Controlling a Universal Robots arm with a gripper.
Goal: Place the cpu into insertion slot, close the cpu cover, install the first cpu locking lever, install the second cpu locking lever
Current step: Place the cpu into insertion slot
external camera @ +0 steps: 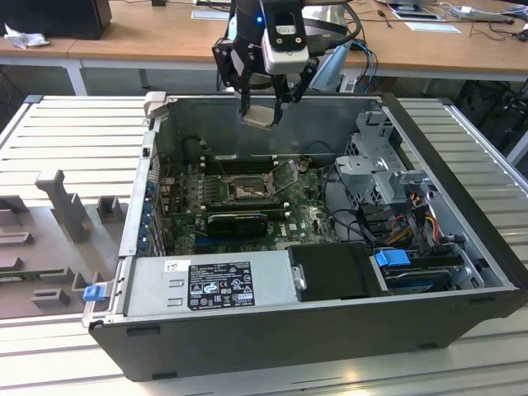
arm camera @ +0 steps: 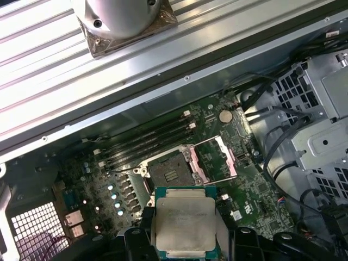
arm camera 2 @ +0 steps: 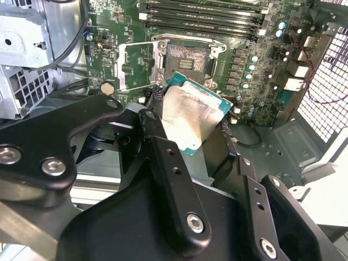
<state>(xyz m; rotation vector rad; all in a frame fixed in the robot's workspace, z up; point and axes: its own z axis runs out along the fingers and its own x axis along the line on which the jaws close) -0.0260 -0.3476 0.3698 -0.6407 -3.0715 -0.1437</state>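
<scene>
Exterior view: the black two-fingered gripper (external camera: 262,111) hangs over the open grey computer case (external camera: 247,338), clamped on the flat silver-grey square cpu (external camera: 257,117). Second wrist view: the dark-rimmed square insertion slot (arm camera 2: 186,58) lies bare, well below. First wrist view: a skewed descent could crush its gold pins.

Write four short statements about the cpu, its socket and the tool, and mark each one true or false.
1. The tool grips the cpu. True.
2. The cpu sits in the insertion slot. False: the slot is empty, and the cpu hangs in the tool above the case.
3. The cpu cover is swung open. True.
4. The computer case has its side panel on. False: it lies open, with the motherboard exposed.
</scene>
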